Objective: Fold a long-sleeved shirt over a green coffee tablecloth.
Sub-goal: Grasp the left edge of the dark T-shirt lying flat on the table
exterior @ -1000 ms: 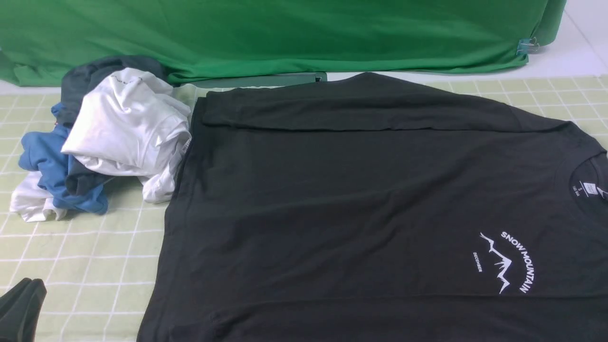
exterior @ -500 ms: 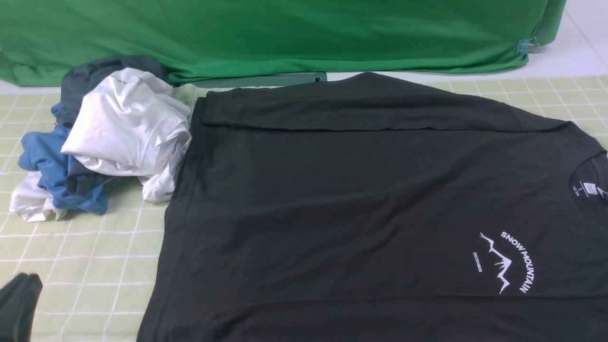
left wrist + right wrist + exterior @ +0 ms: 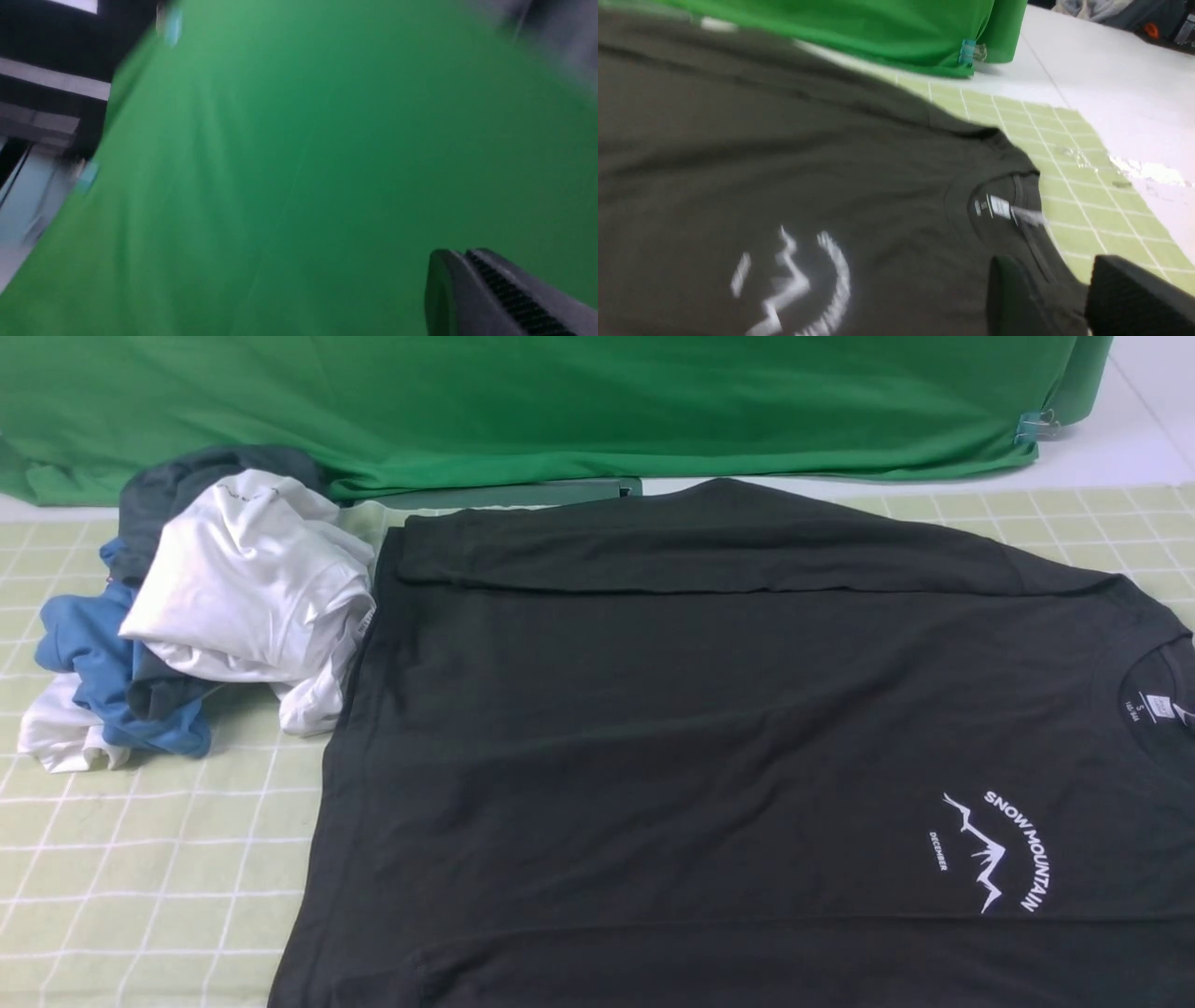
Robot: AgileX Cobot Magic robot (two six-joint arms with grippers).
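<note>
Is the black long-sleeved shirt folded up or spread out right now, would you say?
Mostly spread: the black shirt's body lies broad and flat, chest print showing, with its far sleeve folded in.

shirt (image 3: pixel 808 177): black, spread flat, fills left and centre of frame
print (image 3: pixel 789 280): white, blurred, lower left
collar (image 3: pixel 985 224): right of centre, white label inside
tablecloth (image 3: pixel 1083 186): pale green, white grid, right side
green fabric (image 3: pixel 896 32): plain, top, blue clip (image 3: pixel 967 52) on its edge
right gripper (image 3: pixel 1057 268): we see fingers apart, lower right
</note>
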